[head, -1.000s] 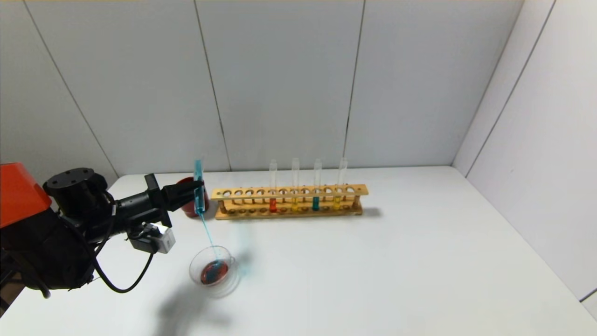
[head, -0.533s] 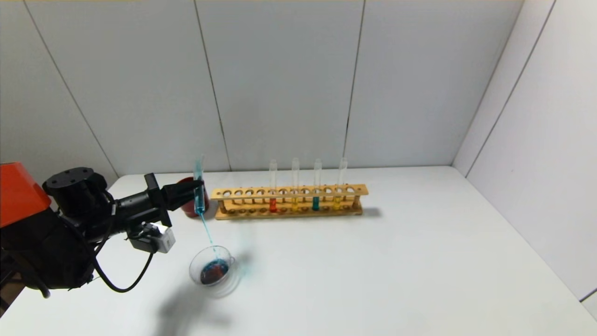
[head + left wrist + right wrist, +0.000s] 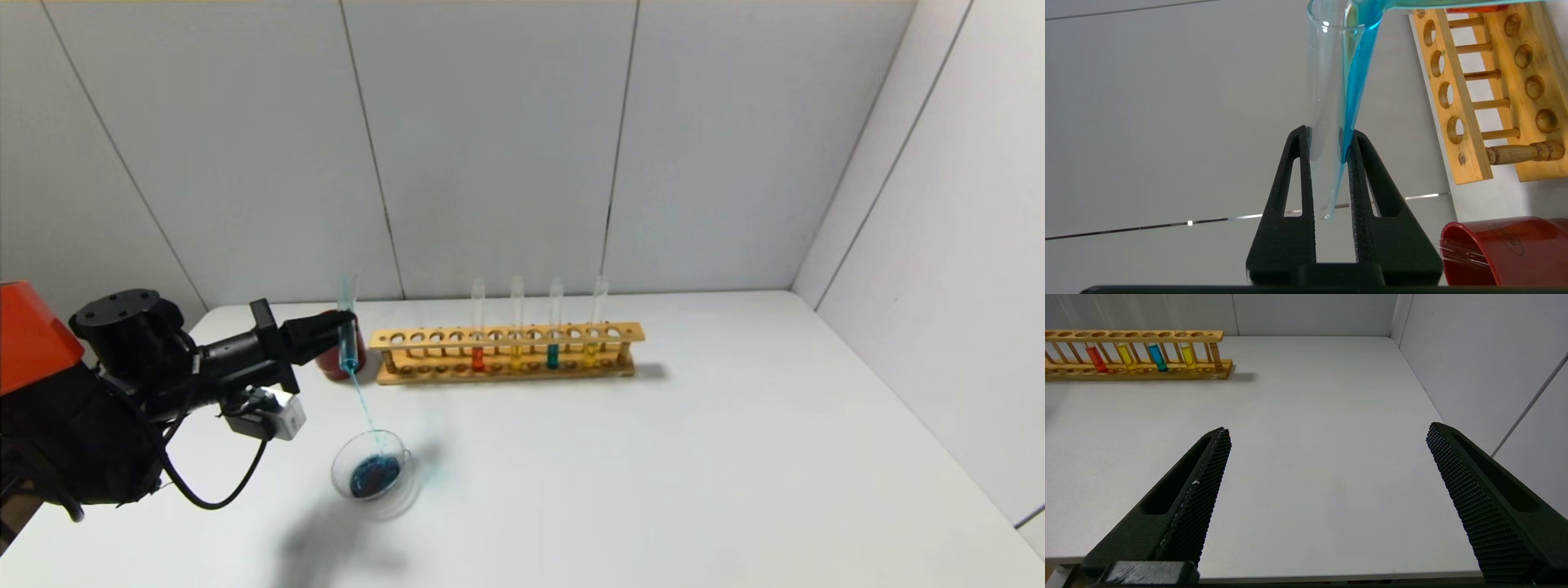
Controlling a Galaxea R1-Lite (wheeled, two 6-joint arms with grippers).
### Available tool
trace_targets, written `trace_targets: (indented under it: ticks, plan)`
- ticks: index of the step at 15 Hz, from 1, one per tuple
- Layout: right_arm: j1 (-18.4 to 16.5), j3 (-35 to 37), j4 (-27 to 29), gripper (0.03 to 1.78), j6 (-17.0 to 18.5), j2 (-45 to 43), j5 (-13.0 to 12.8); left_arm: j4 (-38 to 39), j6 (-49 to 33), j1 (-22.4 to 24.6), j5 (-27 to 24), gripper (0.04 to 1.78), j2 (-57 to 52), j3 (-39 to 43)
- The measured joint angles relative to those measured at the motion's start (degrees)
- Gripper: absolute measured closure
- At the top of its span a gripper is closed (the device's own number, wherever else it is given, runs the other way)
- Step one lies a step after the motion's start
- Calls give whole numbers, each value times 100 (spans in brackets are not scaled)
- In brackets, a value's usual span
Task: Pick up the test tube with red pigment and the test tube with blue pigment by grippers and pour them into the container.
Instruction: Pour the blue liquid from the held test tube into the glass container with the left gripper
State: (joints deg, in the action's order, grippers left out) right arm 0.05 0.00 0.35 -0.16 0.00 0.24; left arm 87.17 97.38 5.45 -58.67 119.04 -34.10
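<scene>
Clear glossy glass tube (image 3: 1327, 102), varnished wooden rack (image 3: 1457, 118), matt white table (image 3: 1310, 457)

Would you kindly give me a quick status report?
Left end effector shut on blue tube, tipped, stream falling into dish. Right end effector open, idle over table. Nothing in the way.

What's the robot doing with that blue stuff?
The left gripper holds the test tube with blue pigment in its jaws, tipped mouth down. A thin blue stream falls into the container, whose liquid looks dark blue. The right gripper waits open above the table. Four more tubes stand in the wooden rack.
</scene>
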Motion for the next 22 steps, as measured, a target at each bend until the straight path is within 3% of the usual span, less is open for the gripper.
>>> trace_targets:
  ticks: [22]
  plan:
    - [2,0,0,6,0,0,-2,-2,57,-46,44,152,-239,-38]
